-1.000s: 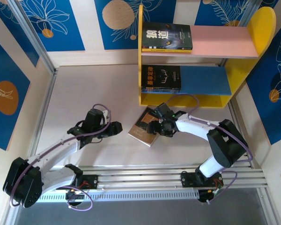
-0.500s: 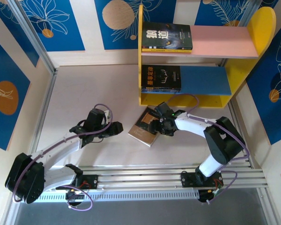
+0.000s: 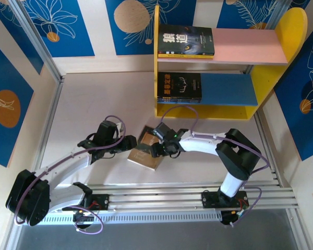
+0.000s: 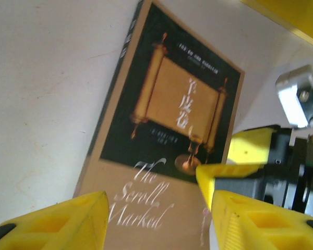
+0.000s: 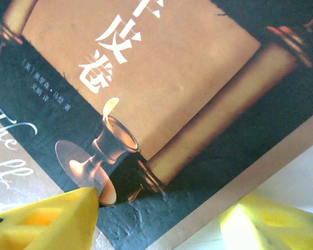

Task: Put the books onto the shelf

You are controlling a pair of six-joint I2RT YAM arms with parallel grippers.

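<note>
The right pincer [image 5: 159, 224] is spread, with one finger over the brown scroll-cover book [image 5: 146, 78] and the other just past its edge. The left pincer [image 4: 155, 208], also spread, hovers at the book's opposite side. Beyond both stands the shelf [image 3: 245, 44], with a dark book [image 3: 187, 40] on its pink board and a stack [image 3: 179, 86] on the blue.

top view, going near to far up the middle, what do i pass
rail → brown book → blue board's books → pink board's book
</note>
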